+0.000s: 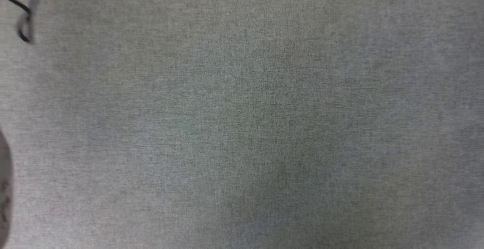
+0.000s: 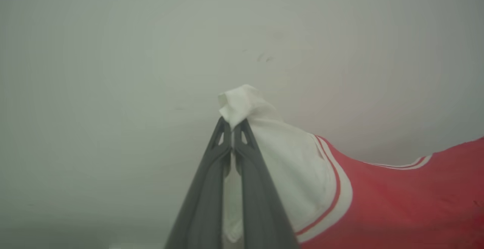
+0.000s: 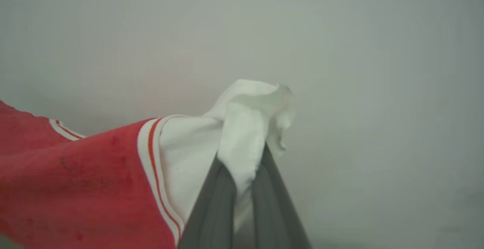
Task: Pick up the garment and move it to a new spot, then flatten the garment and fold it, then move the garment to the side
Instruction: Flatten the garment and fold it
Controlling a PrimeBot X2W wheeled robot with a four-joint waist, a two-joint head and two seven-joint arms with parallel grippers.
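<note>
Now garment in L-claw, R-claw

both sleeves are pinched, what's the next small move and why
Probably lower both arms together, keeping them apart, to lay the garment on the grey surface: left fingers and right fingers each pinch a white sleeve, red body slung between.

A grey tabletop with a fine, speckled woven grain spreads across the head view. At the tabletop's far left lies a thin black cord, curling into a small loop and slightly blurred. At the tabletop's near left edge sits a darker grey rounded patch; what it is cannot be told. In the left wrist view two small dark marks dot a pale grey, blurred surface.
</note>
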